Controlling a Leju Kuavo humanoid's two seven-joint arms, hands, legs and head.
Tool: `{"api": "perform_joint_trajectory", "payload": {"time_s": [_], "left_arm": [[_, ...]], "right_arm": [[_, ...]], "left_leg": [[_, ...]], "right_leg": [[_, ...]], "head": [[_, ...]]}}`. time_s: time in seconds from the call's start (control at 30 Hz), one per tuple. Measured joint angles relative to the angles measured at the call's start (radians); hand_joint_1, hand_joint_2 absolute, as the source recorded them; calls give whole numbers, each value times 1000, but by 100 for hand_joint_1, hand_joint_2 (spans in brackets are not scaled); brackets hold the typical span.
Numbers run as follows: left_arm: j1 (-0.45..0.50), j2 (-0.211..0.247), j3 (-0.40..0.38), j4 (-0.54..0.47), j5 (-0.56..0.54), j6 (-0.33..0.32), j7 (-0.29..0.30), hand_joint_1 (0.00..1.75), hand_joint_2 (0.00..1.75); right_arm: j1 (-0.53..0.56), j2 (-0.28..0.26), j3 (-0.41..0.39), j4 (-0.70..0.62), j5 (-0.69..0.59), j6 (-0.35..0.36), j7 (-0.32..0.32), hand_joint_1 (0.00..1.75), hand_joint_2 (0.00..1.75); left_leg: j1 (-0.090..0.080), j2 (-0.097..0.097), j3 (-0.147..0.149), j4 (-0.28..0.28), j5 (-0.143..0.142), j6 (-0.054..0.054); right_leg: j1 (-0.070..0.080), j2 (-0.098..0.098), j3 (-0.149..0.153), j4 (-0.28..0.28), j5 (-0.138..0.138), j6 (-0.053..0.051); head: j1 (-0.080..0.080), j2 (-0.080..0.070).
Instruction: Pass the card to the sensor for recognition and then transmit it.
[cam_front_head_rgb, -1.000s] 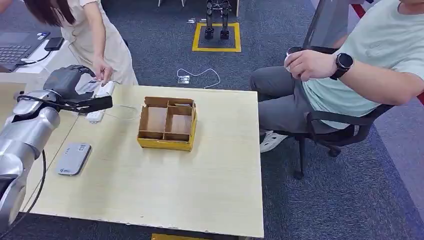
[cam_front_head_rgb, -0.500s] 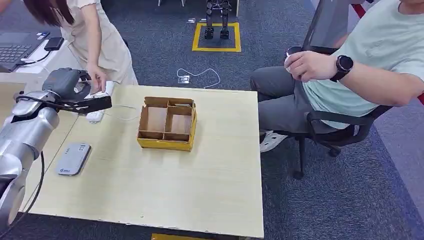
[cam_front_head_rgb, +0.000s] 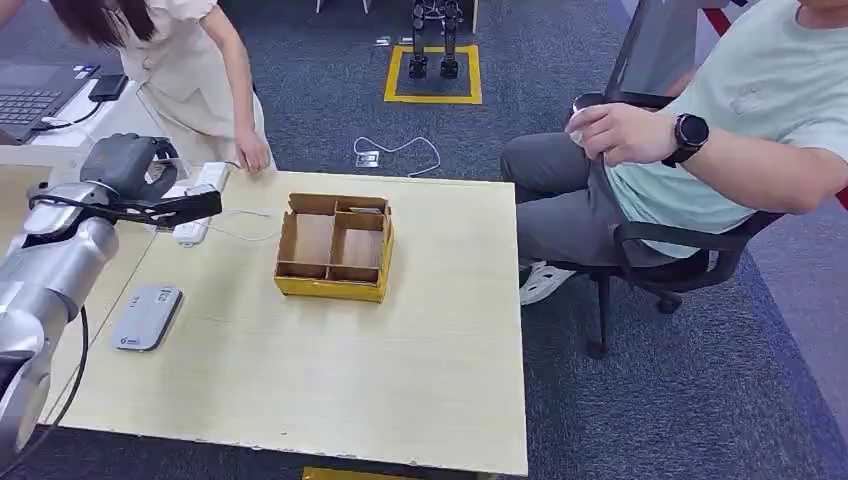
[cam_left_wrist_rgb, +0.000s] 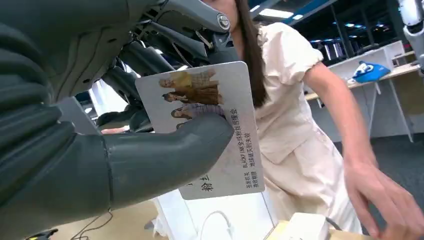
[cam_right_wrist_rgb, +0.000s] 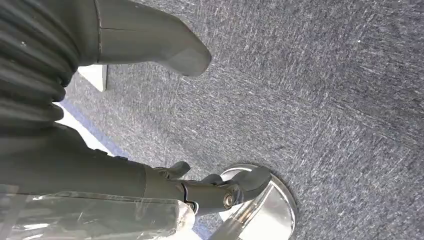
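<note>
**A:** Card (cam_left_wrist_rgb: 200, 130) first: your left hand (cam_front_head_rgb: 135, 175) has it, raised at the far left corner of the table (cam_front_head_rgb: 400, 380). In the left wrist view the thick thumb (cam_left_wrist_rgb: 165, 150) presses across the printed face and the darker fingers back it from behind, so the card is pinched and nothing else is in that hand.

**B:** And the sensor?

**A:** I take the flat grey reader (cam_front_head_rgb: 146, 316) near the left edge of the table to be it. It lies nearer to you than the hand and well apart from it. So you are at the carry step, with recognition not yet done, as I judge it.

**B:** What does the next move call for?

**A:** Bring the arm back toward you and lower it, card face flat over the reader, and hold your pinch. Mind the white power strip (cam_front_head_rgb: 197, 200) just beside the hand, and the standing person's hand (cam_front_head_rgb: 253, 155) resting at the table's far edge near it.

**B:** Further right?

**A:** The yellow divider box (cam_front_head_rgb: 335, 248) sits mid-table. A seated person (cam_front_head_rgb: 700, 150) waits in a chair beyond the right edge, perhaps to receive the card; I can't say.

**B:** My right hand?

**A:** Your right hand (cam_right_wrist_rgb: 150, 115) hangs over the carpet, thumb and fingers apart, holding nothing.
</note>
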Motion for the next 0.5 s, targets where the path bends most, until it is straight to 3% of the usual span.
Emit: {"api": "perform_joint_trajectory", "payload": {"time_s": [0.5], "left_arm": [[26,2,0,0,11,29,9,175,175]], "right_arm": [[0,0,0,0,0,0,0,0,175]], "left_leg": [[0,0,0,0,0,0]], "right_leg": [[0,0,0,0,0,0]], "head": [[0,0]]}}
